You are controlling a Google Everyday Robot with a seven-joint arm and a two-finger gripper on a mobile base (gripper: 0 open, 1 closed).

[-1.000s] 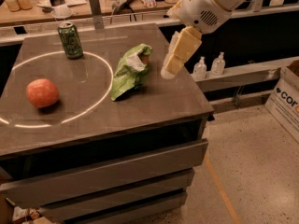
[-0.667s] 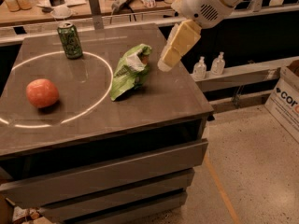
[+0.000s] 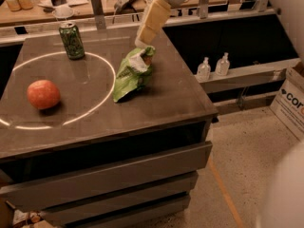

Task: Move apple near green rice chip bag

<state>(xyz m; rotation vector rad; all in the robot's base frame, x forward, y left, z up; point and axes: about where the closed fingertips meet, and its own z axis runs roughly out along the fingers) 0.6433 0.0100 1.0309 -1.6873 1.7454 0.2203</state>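
The apple (image 3: pixel 43 93) is a round orange-red fruit lying at the left of the dark table top (image 3: pixel 180 99), inside a bright ring of light. The green rice chip bag (image 3: pixel 132 73) lies crumpled near the middle of the table, well to the right of the apple. My gripper (image 3: pixel 144 36) hangs from the white arm at the top of the view, its cream-coloured fingers (image 3: pixel 151 21) pointing down-left just above the bag's far end. It is far from the apple and holds nothing.
A dark green drink can (image 3: pixel 71 40) stands at the back left of the table. Drawers front the cabinet below. Two small pump bottles (image 3: pixel 213 66) stand on a low shelf to the right. A cardboard box (image 3: pixel 289 101) sits at the far right. A cluttered workbench runs behind.
The arm has swung left and away from the camera, bringing the gripper from beside the bag's right side to above the bag's far end. Apple, bag and can have not moved.
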